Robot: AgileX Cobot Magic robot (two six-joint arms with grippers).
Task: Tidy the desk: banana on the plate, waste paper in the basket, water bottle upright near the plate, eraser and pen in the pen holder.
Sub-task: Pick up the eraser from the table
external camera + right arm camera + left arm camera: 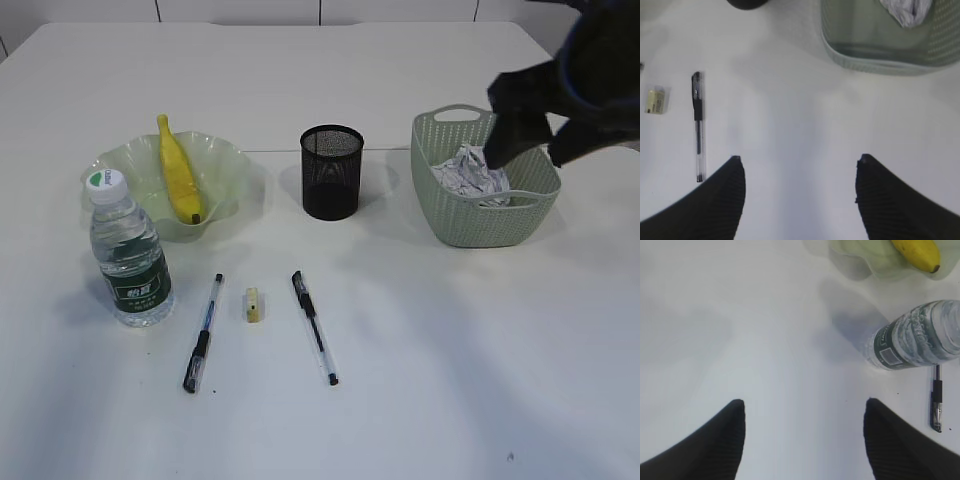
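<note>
Eraser: small pale-yellow rubber block [253, 304] lies flat between two clear ballpoint pens [314, 326], still outside black mesh pen holder [331, 171].
Approach: descent straight from above is advised.
Jaws: right gripper [799, 176] and left gripper [804, 419] are spread, nothing held.

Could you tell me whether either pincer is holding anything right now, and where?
Nothing is held: the left pincer and right pincer both stand open over bare table.

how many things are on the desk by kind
pens: 2
eraser: 1
water bottle: 1
banana: 1
plate: 1
pen holder: 1
basket: 1
waste paper: 1
total: 9
</note>
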